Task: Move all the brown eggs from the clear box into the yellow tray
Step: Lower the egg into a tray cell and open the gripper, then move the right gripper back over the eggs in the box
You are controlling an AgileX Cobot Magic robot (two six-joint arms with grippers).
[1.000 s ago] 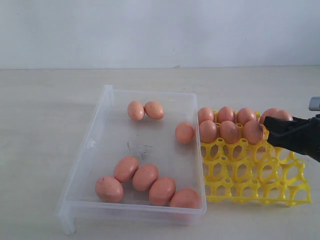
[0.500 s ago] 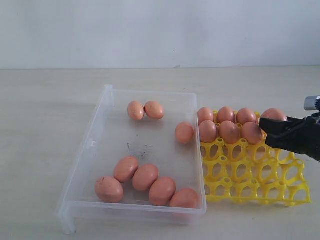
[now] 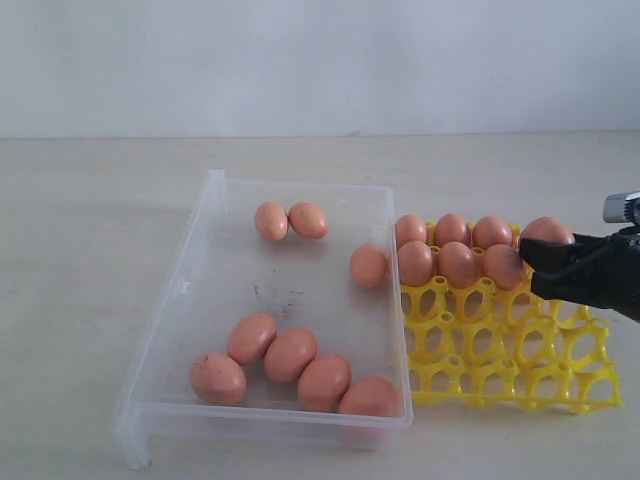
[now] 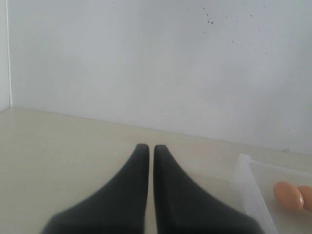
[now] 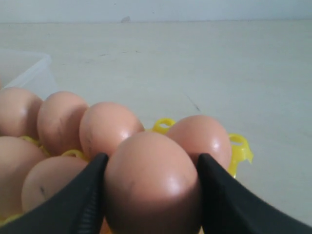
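Exterior, clear box (image 3: pixel 230 270): left of centre on the pale table (image 3: pixel 80 250). Eight brown eggs (image 3: pixel 291 355) lie in it: two touching by the far wall, one alone near the wall next to the tray, five bunched along the near wall. None has moved in the last second.
Exterior, yellow tray (image 3: pixel 500 372): just beside the box, on its right. Four eggs sit in the far row and three in the next.
Exterior, right gripper (image 3: pixel 528 262): reaches in from the right edge, its tip at the held egg (image 3: pixel 503 266). That egg is third in the second row and sits in its cup.
Exterior, change: the gripper is slightly lower than a second ago. The far row's last egg (image 3: pixel 547 230) was half hidden behind it then and now shows its rounded top. There is hardly any shift since half a second ago.
Left wrist, left gripper (image 4: pixel 147 148): its dark fingers (image 4: pixel 131 195) are clenched to a thin slit and hold nothing, over the table. A corner of the clear box (image 4: pixel 246 180) with two eggs shows at the frame's edge.
Right wrist, right gripper (image 5: pixel 151 165): both fingers (image 5: pixel 87 195) press flush on the flanks of the held egg (image 5: pixel 151 195), clasping it.
Right wrist, surroundings: six more eggs crowd behind and beside the held one in the yellow tray (image 5: pixel 239 148).
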